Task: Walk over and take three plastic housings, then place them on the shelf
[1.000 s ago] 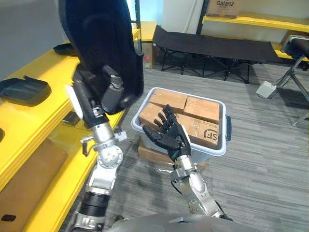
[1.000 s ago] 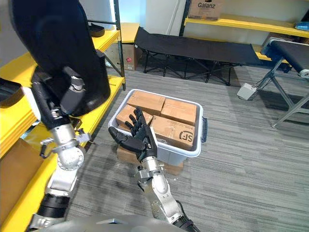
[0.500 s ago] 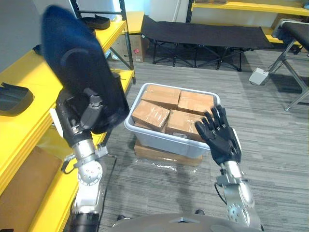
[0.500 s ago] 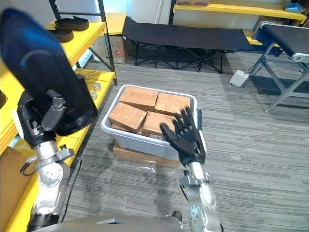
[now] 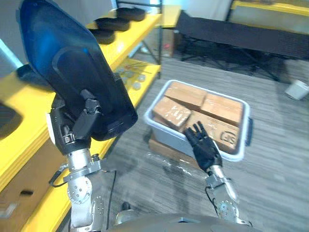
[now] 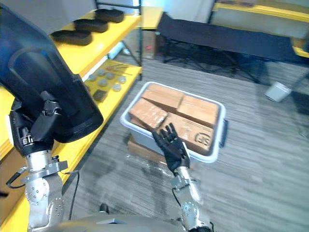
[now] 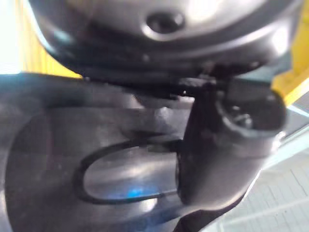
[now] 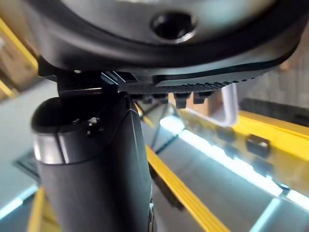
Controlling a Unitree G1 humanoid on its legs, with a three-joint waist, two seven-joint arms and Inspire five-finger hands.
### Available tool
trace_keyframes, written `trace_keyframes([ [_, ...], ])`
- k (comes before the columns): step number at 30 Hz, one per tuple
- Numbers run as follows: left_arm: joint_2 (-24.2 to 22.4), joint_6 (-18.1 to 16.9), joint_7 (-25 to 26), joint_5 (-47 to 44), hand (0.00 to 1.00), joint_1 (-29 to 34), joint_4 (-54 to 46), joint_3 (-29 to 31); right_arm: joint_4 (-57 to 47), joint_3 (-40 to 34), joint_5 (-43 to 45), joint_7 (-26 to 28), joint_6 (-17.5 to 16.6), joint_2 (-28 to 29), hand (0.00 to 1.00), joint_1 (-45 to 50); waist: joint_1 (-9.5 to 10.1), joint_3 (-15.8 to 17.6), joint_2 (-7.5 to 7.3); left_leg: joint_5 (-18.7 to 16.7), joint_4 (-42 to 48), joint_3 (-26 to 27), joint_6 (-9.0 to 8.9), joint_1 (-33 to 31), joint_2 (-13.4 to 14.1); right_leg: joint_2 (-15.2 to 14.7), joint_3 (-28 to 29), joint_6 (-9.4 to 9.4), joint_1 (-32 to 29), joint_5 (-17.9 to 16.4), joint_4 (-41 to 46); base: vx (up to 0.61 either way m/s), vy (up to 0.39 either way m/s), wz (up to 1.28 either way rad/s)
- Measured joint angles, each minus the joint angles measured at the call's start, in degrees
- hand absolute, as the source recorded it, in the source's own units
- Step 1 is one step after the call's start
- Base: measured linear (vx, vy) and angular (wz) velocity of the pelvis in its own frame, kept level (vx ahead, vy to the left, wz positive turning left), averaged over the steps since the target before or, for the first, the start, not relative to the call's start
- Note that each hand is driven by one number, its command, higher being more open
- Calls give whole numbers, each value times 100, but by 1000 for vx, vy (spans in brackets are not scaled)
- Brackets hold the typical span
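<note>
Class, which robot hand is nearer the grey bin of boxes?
Right. The right hand is open just before the bin; the left hand grips the black housing by the shelf.

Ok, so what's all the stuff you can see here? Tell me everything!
plastic housing: one, black, held up in left hand
other housings: at least three, black, far end of top shelf
shelf: one, yellow, on the robot's left
small round parts: several, grey, lower shelf
bin: one, light grey, floor ahead
cardboard boxes: four, brown, inside bin
flat box: one, brown, under bin
cot: one, black, beyond bin
left hand: dark, shut on plastic housing
right hand: dark, open, near the bin
</note>
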Motion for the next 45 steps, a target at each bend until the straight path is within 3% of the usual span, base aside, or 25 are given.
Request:
trace_keyframes([
  [5,-238,-1,-166,-906,0,353,-22,769,0,151,-240,-201,-94,-15,100,-476,424,101,-134,66,3,-404,-2,-132,-73,-11,-416,4,163,-10,110,26,-15,49],
  [8,-241,-2,-175,-1102,0,359,-26,894,-28,153,-224,-190,-124,-2,100,-696,422,118,-229,64,7,-411,0,-110,-64,-25,-411,-18,164,-23,193,5,-1,4],
  [12,-299,3,-264,-1098,0,334,-26,770,-72,202,-218,-149,-108,-3,100,-809,386,139,-234,58,55,-430,9,-139,-52,-1,-445,-18,201,-79,185,-25,-18,4],
  [17,-299,12,-640,-1101,0,194,-26,447,-517,192,-278,-151,-84,-60,100,-491,259,216,-122,261,75,-569,104,-398,-64,-7,-785,16,291,-525,476,-64,-46,46],
  [19,-295,11,-724,-1101,0,197,-26,360,-515,143,-356,-155,-85,-59,100,-384,243,253,-113,306,46,-638,97,-419,-83,-145,-780,5,211,-767,908,-53,13,33],
  [20,-280,11,-728,-1101,0,197,-26,355,-516,109,-407,-160,-93,-59,100,-340,223,271,-142,331,43,-668,112,-421,-135,-242,-652,-44,165,-904,1153,-32,33,49],
  [22,-217,2,-896,-1110,0,144,-20,196,-534,-108,-257,-192,-241,-52,100,-85,95,339,-239,401,26,-921,188,-424,-315,-455,247,-164,-18,-1012,1913,-31,47,80],
  [25,-99,-72,-1011,-1116,0,63,-20,28,-792,-353,-217,-312,-277,14,100,234,70,381,-327,500,-82,-1114,248,-428,-454,-614,569,-303,-164,-1142,2450,-15,-16,57],
  [26,-19,-146,-921,-1120,0,30,-20,27,-968,-342,-226,-294,-280,27,100,243,76,392,-439,607,-160,-1112,251,-455,-557,-665,563,-280,-148,-1425,2348,5,-70,19],
  [28,-6,-149,-801,-1116,0,-18,-20,14,-1010,-343,-231,-228,-288,20,100,138,73,377,-495,722,-173,-1111,232,-532,-610,-680,574,-89,-143,-1546,2220,-39,-89,12],
  [29,-16,-149,-640,-1109,0,-65,-19,-92,-1011,-347,-258,-162,-287,-24,100,-63,55,483,-333,881,-175,-1068,248,-601,-584,-542,624,71,-57,-1645,1971,-78,-78,19],
  [31,-66,-147,-598,-1083,0,-107,-20,-212,-1011,-311,-287,-150,-250,-61,100,-106,48,554,-159,957,-193,-948,291,-606,-541,-428,645,246,66,-1742,1782,-128,-47,25],
  [32,-127,-146,-594,-1049,0,-108,-20,-261,-1009,-278,-295,-151,-198,-74,100,-81,53,558,-42,969,-196,-901,344,-608,-492,-361,592,218,108,-1783,1783,-178,-14,31],
  [35,-136,-147,-623,-997,0,-95,-41,-219,-1012,-171,-410,-155,-206,-85,100,-54,90,519,17,887,-204,-703,453,-618,-454,-342,509,205,171,-1792,1764,-95,18,18],
  [38,-131,-148,-753,-1000,0,-66,-276,-41,-1020,64,-468,-280,-219,-21,100,-162,153,556,-110,898,-172,-489,467,-651,-558,-450,399,202,305,-1789,1677,-10,57,25],
  [39,-117,-151,-848,-1000,0,-66,-392,79,-1043,112,-486,-373,-238,7,100,-214,227,620,-277,881,-67,-453,455,-711,-666,-550,366,183,339,-1792,1666,53,63,27],
  [40,-89,-154,-926,-1001,0,-59,-458,198,-1114,153,-509,-491,-255,55,100,-217,296,648,-458,713,148,-424,559,-831,-833,-673,301,25,414,-1742,1586,79,83,28],
  [41,-97,-155,-942,-1001,0,-53,-453,228,-1139,154,-512,-559,-270,51,100,-221,291,660,-476,622,252,-419,573,-853,-879,-701,260,-140,479,-1611,1648,144,137,50],
  [42,-103,-156,-940,-999,0,16,-438,267,-1139,145,-617,-823,-333,3,100,-245,268,642,-445,520,431,-510,668,-836,-980,-894,422,-479,326,-1165,2247,162,219,43],
  [44,-25,-211,-944,-999,0,16,-445,317,-1152,91,-835,-1110,-432,5,100,-288,272,633,-450,308,504,-511,777,-727,-1066,-1132,729,-788,60,-648,2950,158,234,27],
  [45,61,-274,-904,-978,0,15,-464,433,-1152,55,-961,-1272,-527,17,100,-403,259,627,-461,210,485,-495,888,-606,-1142,-1281,1036,-968,-195,-87,3386,204,213,11],
])
